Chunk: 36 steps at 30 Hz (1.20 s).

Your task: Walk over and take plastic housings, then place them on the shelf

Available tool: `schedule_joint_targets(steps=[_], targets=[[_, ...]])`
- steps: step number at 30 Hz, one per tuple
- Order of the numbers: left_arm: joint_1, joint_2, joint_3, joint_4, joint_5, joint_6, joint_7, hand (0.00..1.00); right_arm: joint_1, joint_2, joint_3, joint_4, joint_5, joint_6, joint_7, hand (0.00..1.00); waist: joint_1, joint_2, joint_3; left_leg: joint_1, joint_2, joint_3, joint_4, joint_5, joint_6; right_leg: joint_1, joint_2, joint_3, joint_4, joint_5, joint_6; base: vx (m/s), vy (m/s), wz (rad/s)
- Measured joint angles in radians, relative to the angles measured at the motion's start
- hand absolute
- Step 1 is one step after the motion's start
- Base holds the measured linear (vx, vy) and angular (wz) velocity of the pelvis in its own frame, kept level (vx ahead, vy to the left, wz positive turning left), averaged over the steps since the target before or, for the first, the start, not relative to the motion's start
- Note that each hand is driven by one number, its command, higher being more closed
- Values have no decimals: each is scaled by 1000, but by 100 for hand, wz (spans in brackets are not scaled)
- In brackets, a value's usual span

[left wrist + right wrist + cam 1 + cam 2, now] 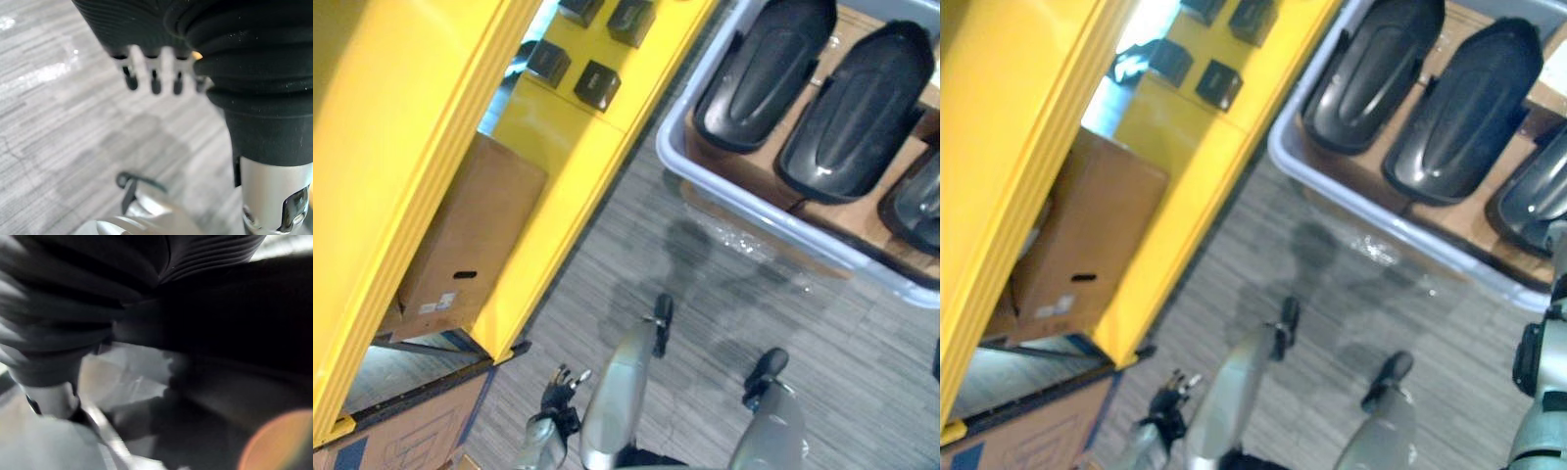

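Gleaming black oblong housings (766, 70) lie in a grey tray (668, 147); left robot hand (155, 83) relaxed.

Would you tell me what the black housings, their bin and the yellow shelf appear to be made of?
Housings: glossy black moulded plastic, with sharp highlights. Bin: pale grey plastic, probably; smooth rounded rim. Shelf: likely painted metal, uniformly yellow, folded edges.

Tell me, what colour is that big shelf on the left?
Bright yellow. The shelf shows best in the left eye view.
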Motion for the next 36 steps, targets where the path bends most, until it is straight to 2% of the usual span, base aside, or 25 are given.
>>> schedule_joint_targets(steps=[4, 7, 10, 14, 18, 20, 22, 25, 26, 27, 29, 31, 33, 36], targets=[[1, -1, -2, -4, -3, 1, -1, 0, 2, 2, 14, 24, -106, -11, -11, 100, 0, 4, -3, 14, 0, -2, -6, 1, -1, 17, 0, -11, -4, -1, -2, 12, -31, 3], [7, 0, -1, -26, -3, 1, -2, 0, 3, 3, 49, 22, -159, -31, -54, 100, -3, 4, -3, 22, 0, -5, -5, 0, -1, 33, 3, -16, -13, -1, -3, -1, -14, 2], [29, 3, 11, -78, -9, 1, -2, 0, 3, 3, 73, 5, -200, -47, -98, 100, -13, 2, -2, 53, 3, -5, -12, 0, -2, 73, 12, -19, -39, 3, -1, 0, 0, 0], [54, 2, 32, -140, -17, 7, -3, 0, 3, 2, 112, -89, -230, -50, -102, 100, -38, -6, 4, 93, 9, -2, -30, -1, -3, 112, 21, -22, -72, 7, -1, -7, -26, -5], [88, 0, 90, -211, -16, 25, -8, 0, 18, 3, 139, -147, -241, -49, -81, 100, -67, -46, 32, 172, 13, 12, -83, 7, -13, 186, 34, -21, -126, 27, 0, 47, -45, -8], [103, 3, 138, -247, -16, 28, -11, 0, 28, 5, 128, -195, -257, -50, -81, 100, -89, -84, 57, 233, 9, 14, -137, 23, -24, 242, 39, -30, -165, 36, -3, 66, -73, 3], [108, 4, 167, -280, -14, 28, -15, 0, 57, 6, 103, -258, -292, -51, -81, 100, -95, -109, 64, 276, 10, 9, -181, 40, -34, 279, 46, -48, -188, 40, -7, 58, -93, 11], [120, 4, 181, -333, -14, 22, -17, 0, 124, 32, 55, -357, -311, -58, -86, 100, -101, -127, 59, 345, 10, -1, -258, 70, -48, 330, 53, -74, -205, 47, -15, 56, -96, 16], [139, 4, 204, -366, -17, 21, -17, 0, 181, 82, 31, -423, -314, -68, -92, 100, -112, -153, 38, 380, 10, -4, -304, 88, -56, 351, 56, -80, -213, 48, -15, 74, -107, 14], [144, 4, 210, -374, -17, 21, -17, 0, 192, 95, 27, -436, -315, -72, -96, 100, -113, -159, 30, 384, 10, -4, -313, 90, -59, 351, 56, -80, -216, 48, -15, 87, -71, 7], [168, 6, 246, -447, -17, 23, -15, 0, 319, 198, -14, -553, -338, -95, -136, 100, -116, -211, -26, 431, 16, 2, -370, 99, -71, 380, 64, -81, -245, 48, -15, 122, -63, -6], [165, 8, 259, -515, -18, 25, -15, 0, 401, 271, -37, -635, -360, -96, -168, 100, -118, -243, -64, 469, 17, 18, -394, 100, -72, 408, 67, -79, -265, 51, -13, 108, -36, -14], [154, 7, 260, -592, -18, 41, -23, 0, 477, 335, -59, -728, -396, -111, -195, 100, -126, -262, -116, 485, 21, 27, -414, 100, -73, 419, 73, -78, -287, 69, -16, 100, 3, -16], [100, 10, 238, -674, -18, 71, -41, 0, 549, 420, -51, -861, -463, -176, -224, 100, -145, -272, -166, 541, 31, 70, -440, 101, -73, 448, 80, -73, -306, 101, -19, 56, 33, -29]])
